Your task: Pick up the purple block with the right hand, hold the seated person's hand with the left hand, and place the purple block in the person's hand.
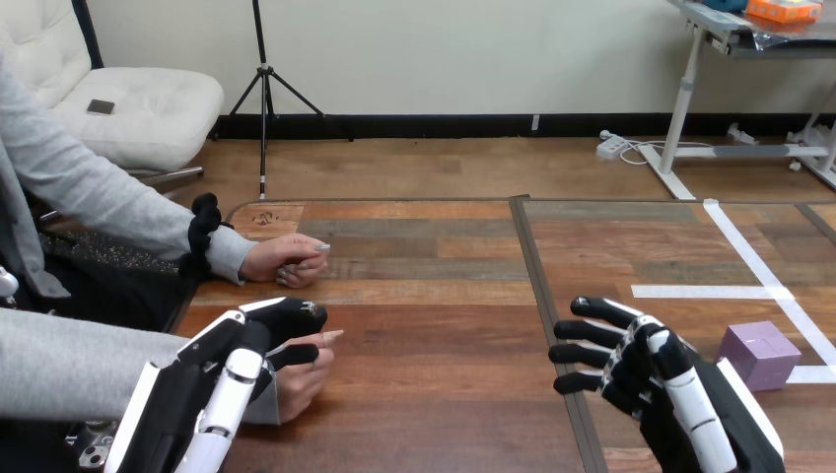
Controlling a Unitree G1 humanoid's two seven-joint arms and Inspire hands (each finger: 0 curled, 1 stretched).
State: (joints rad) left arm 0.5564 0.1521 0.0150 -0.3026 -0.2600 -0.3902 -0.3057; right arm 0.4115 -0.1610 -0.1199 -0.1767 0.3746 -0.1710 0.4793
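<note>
The purple block [757, 353] sits on the table near the right edge, beside white tape lines. My right hand [651, 379] hovers just left of it, open, with fingers spread and pointing left, apart from the block. At the lower left my left hand [232, 360] hovers over the person's hand [301, 384], which rests on the table. My fingers and thumb hover above that hand, with one of the person's fingertips showing between them.
The person's other hand [286, 261] rests closed on the table farther back at the left. White tape lines [759, 266] mark the right part of the wooden table [434, 394]. A dark seam [542, 296] runs down the table's middle.
</note>
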